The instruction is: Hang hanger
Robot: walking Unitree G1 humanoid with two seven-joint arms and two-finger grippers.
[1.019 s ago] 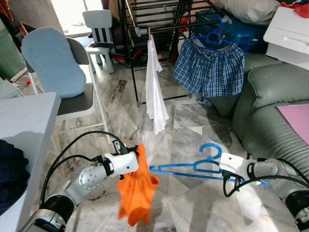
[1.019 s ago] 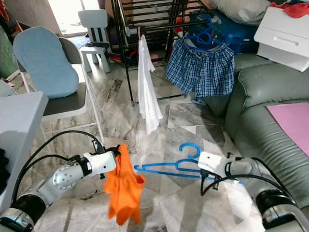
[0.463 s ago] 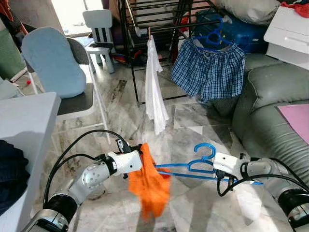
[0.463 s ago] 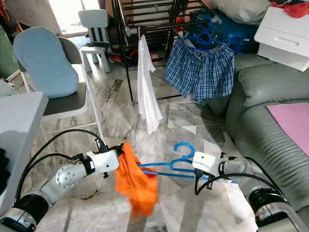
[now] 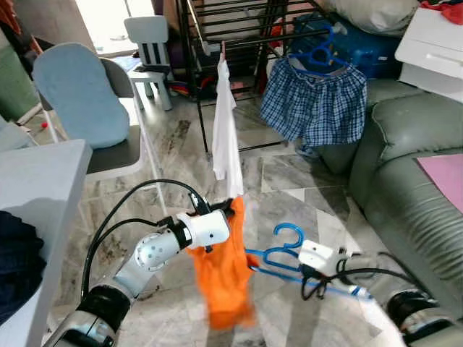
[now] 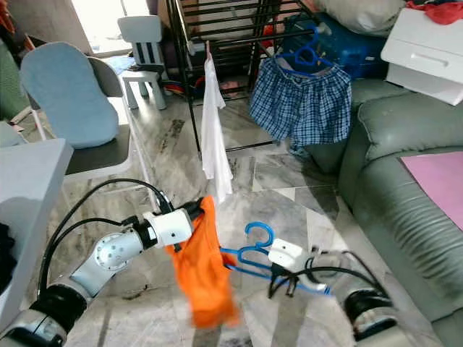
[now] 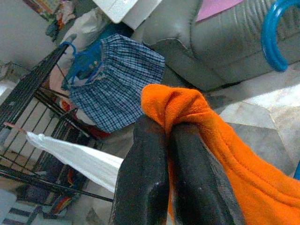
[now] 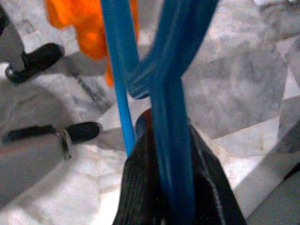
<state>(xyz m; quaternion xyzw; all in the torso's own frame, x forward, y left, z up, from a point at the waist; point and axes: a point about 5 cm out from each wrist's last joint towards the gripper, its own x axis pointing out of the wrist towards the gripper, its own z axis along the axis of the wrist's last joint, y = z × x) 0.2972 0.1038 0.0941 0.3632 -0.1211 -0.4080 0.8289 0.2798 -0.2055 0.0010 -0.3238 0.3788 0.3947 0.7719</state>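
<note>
My left gripper (image 7: 168, 136) is clamped on the top edge of an orange garment (image 5: 223, 278); in the left wrist view both black fingers (image 7: 145, 173) press together with a bunch of the orange cloth pinched between them. The cloth hangs straight down from that grip, over the marble floor (image 5: 282, 181), in front of me at the middle of the head view.

My right gripper (image 8: 161, 140) is closed on a blue hanger (image 5: 278, 256). In the right wrist view its fingers squeeze the hanger's blue bar from both sides. The hanger lies roughly level, its hook (image 5: 289, 233) standing up, and its left end reaches to the orange garment's edge; I cannot tell whether that end is inside the cloth or only against it.

Further out, a black drying rack (image 5: 239, 36) stands ahead of me. A white garment (image 5: 226, 137) hangs from it, its lower end just above my left gripper in the head view. To its right, plaid shorts (image 5: 315, 105) hang on another blue hanger (image 5: 318, 52). A grey sofa (image 5: 412, 181) sits on my right with a pink sheet (image 5: 445, 177) on its seat. On my left are a chair with a light blue cushion (image 5: 79, 94), a white table edge (image 5: 43, 188), and a small white chair (image 5: 148, 43) further back.
</note>
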